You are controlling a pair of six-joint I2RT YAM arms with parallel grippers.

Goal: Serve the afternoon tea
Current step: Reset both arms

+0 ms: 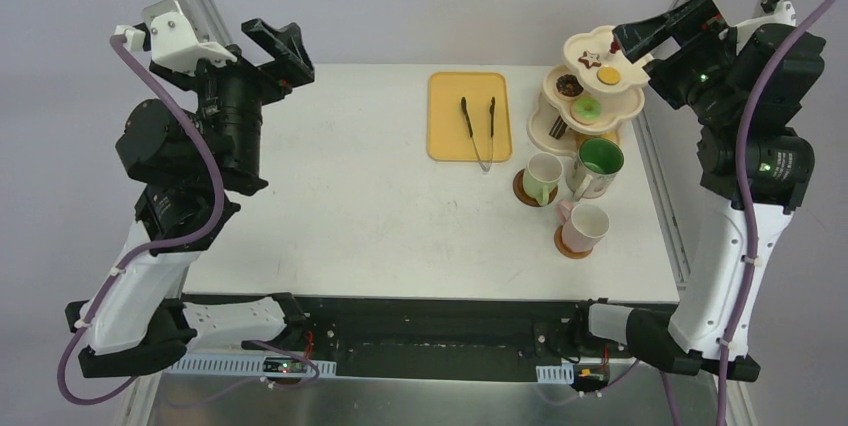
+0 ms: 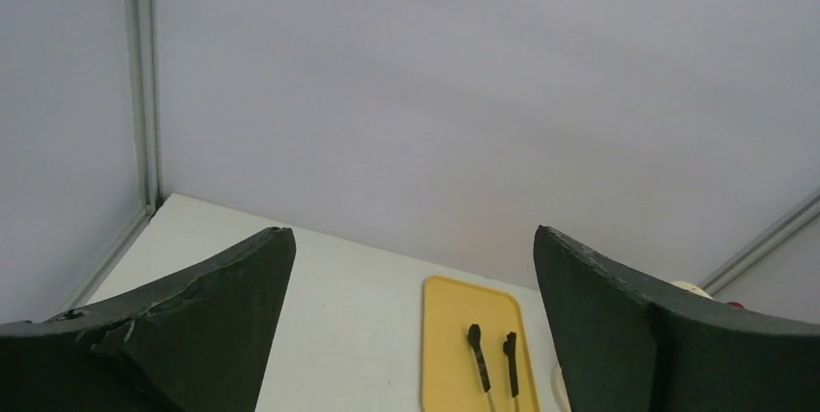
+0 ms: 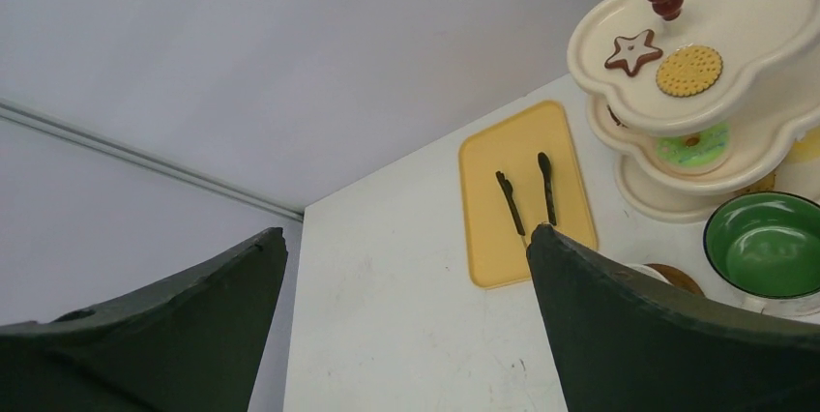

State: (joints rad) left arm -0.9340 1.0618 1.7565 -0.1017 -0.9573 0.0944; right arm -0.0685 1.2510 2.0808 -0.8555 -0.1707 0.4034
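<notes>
While the glossy cream scalloped three-tier stand (image 1: 628,98) sat at the matte white counter's (image 1: 350,196) far right, three round mugs (image 1: 545,176) just in front, both arms' jaws gaped wide, gripping nothing.

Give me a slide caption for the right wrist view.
Open right gripper overlooking the three-tier stand, yellow tray with tongs and green-lined mug.

The cream three-tier stand (image 1: 577,43) stood upright at the far right of the table (image 1: 350,196), a star biscuit (image 3: 633,51) and a round yellow biscuit (image 3: 688,71) on its top tier, a green doughnut (image 3: 691,146) below. Just in front stood the cream mug (image 1: 543,177), green-lined mug (image 1: 597,166) and pink mug (image 1: 583,227), the cream and pink ones on brown coasters (image 1: 522,189).
</notes>
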